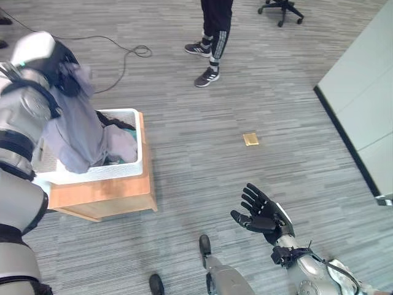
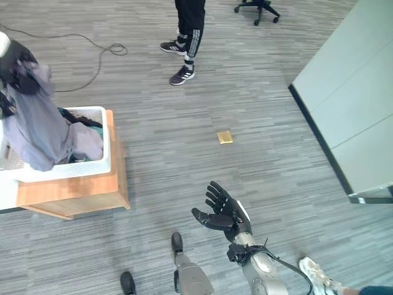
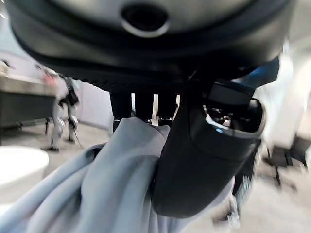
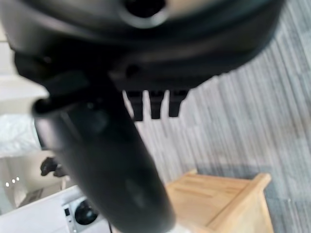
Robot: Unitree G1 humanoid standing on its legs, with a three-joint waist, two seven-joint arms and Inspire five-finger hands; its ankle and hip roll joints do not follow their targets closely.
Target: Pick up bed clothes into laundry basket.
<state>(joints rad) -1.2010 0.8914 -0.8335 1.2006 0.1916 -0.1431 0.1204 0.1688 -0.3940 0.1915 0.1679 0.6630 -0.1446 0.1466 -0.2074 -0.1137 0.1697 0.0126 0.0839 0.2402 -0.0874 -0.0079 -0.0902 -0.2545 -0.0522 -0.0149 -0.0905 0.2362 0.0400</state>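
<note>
- The white laundry basket (image 1: 136,161) sits on a low wooden stand (image 1: 110,200); grey carpet floor (image 1: 202,153) lies open on the side toward the pale wall panel (image 1: 362,104).
- Beyond the basket stands a person (image 1: 212,43), farther off an office chair (image 1: 281,9); a small brass floor plate (image 1: 250,139) lies between basket and panel.
- The grey bed cloth (image 1: 77,132) hangs long and vertical, its lower end inside the basket.
- The left hand (image 1: 64,70) is clamped on the cloth's top above the basket.
- The right hand (image 1: 263,215) hovers with fingers spread, holding nothing, well apart from the basket.
</note>
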